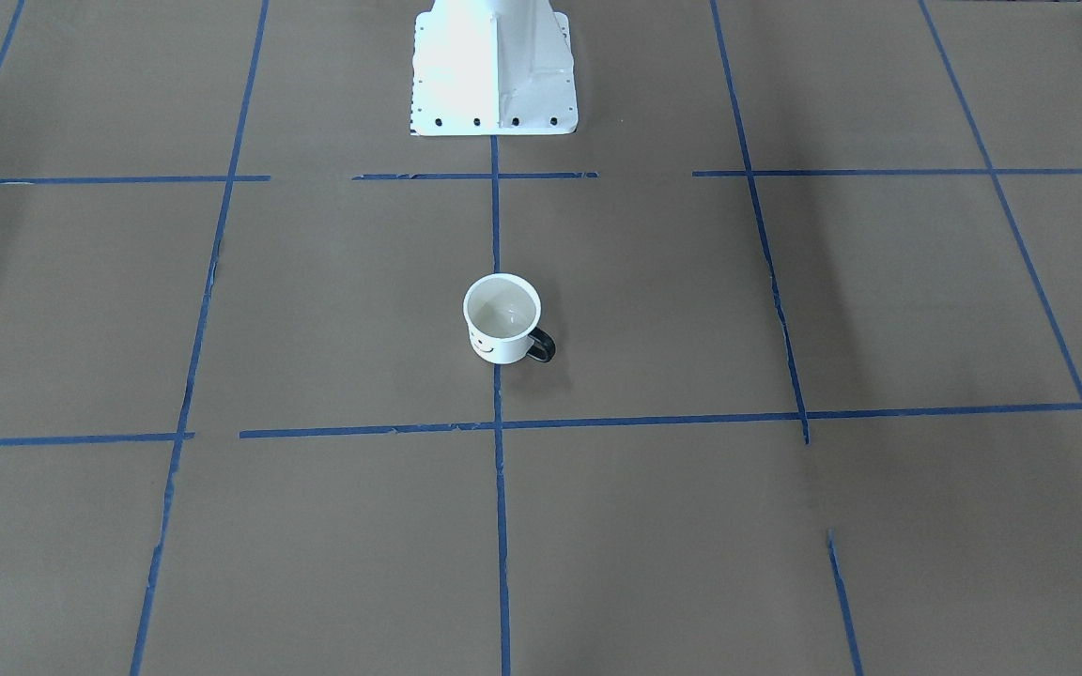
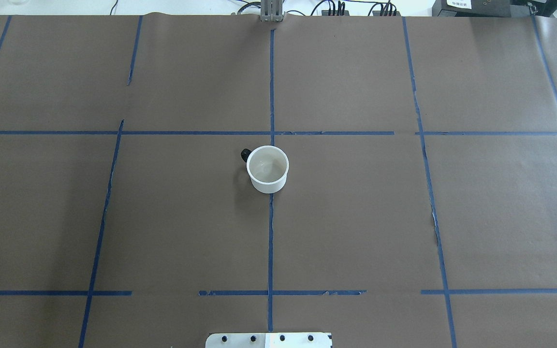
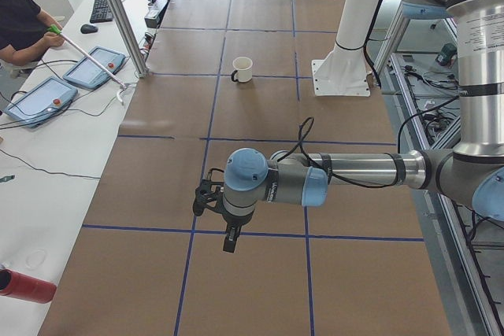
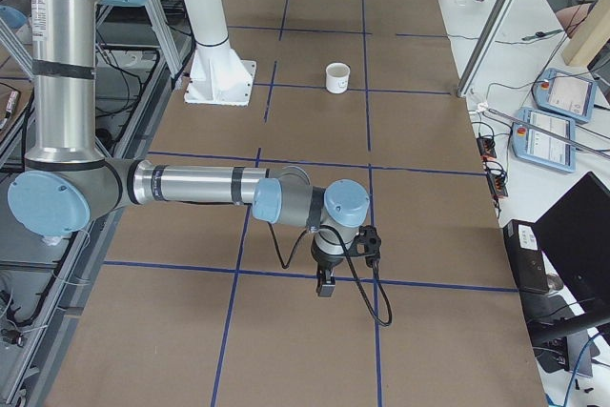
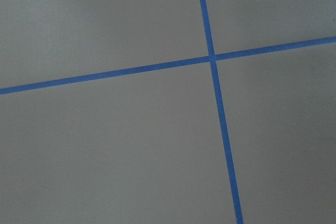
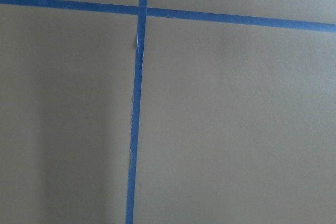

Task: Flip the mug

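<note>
The white mug [image 1: 502,314] stands upright, mouth up, at the middle of the brown table on a blue tape line. Its black smiley face shows in the front-facing view and its black handle [image 1: 543,347] points to that view's right. It also shows in the overhead view [image 2: 268,170], the exterior left view [image 3: 242,69] and the exterior right view [image 4: 337,77]. My left gripper [image 3: 228,238] hangs over the table's left end, far from the mug; I cannot tell if it is open. My right gripper [image 4: 326,283] hangs over the right end, far from the mug; I cannot tell either.
The robot's white base plate [image 1: 494,94] stands behind the mug at the table's edge. Blue tape lines [image 2: 271,241] grid the brown paper. Teach pendants [image 3: 35,100] and an operator [image 3: 20,21] are at a side bench. A red bottle [image 3: 24,285] lies there.
</note>
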